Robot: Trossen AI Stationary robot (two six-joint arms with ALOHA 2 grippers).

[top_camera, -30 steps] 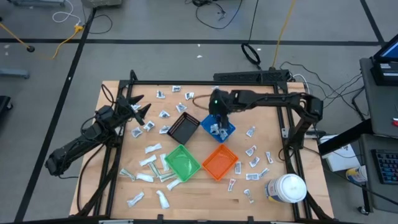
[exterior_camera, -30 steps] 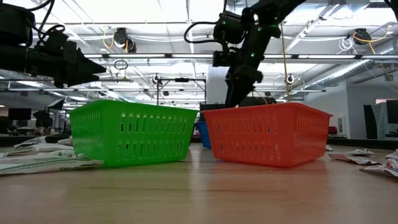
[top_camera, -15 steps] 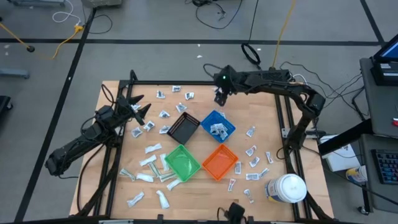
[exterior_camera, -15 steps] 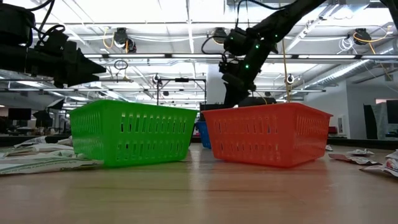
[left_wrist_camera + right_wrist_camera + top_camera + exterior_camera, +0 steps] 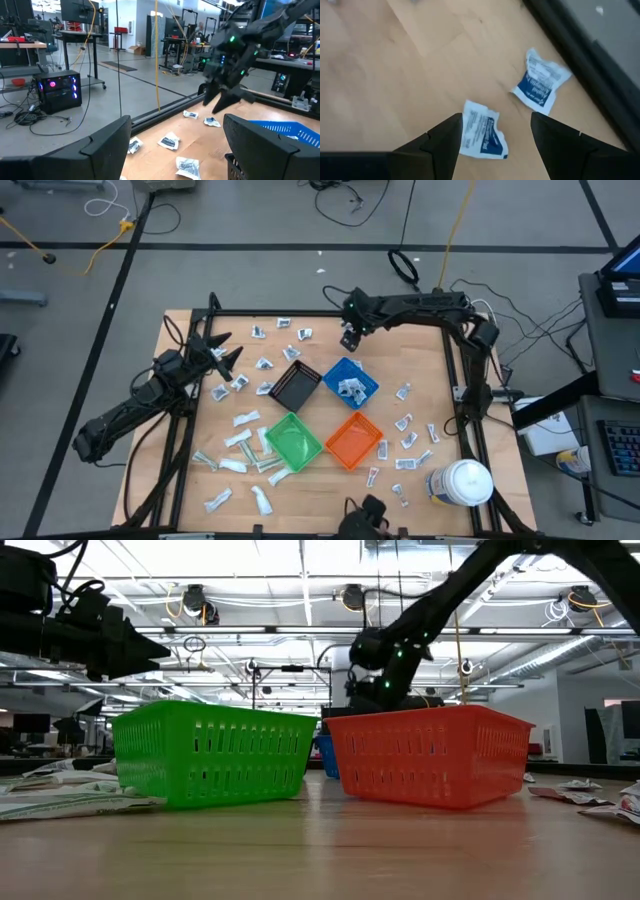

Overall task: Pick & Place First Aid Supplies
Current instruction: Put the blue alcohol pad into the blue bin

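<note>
The first aid supplies are small white packets scattered over the wooden table (image 5: 420,360), with several more in the blue bin (image 5: 350,383). My right gripper (image 5: 349,338) hangs open above the table's far edge, tipped downward. In the right wrist view, one white-and-blue packet (image 5: 482,135) lies flat on the wood between its fingers, untouched. A second packet (image 5: 540,82) lies beyond, beside the dark frame rail. My left gripper (image 5: 226,356) waits open and level at the table's left side; its wrist view shows my right gripper (image 5: 225,95) over two packets (image 5: 191,114).
The black bin (image 5: 295,387), green bin (image 5: 292,440) and orange bin (image 5: 354,440) cluster mid-table beside the blue one. A large white jar (image 5: 460,482) stands at the near right corner. A black frame (image 5: 300,313) borders the table. More packets lie left (image 5: 242,419) and right (image 5: 404,423).
My right gripper has left the space above the blue bin and swung toward the table's far edge, sinking lower and rolling about its own axis. It has stayed open and carries nothing.
</note>
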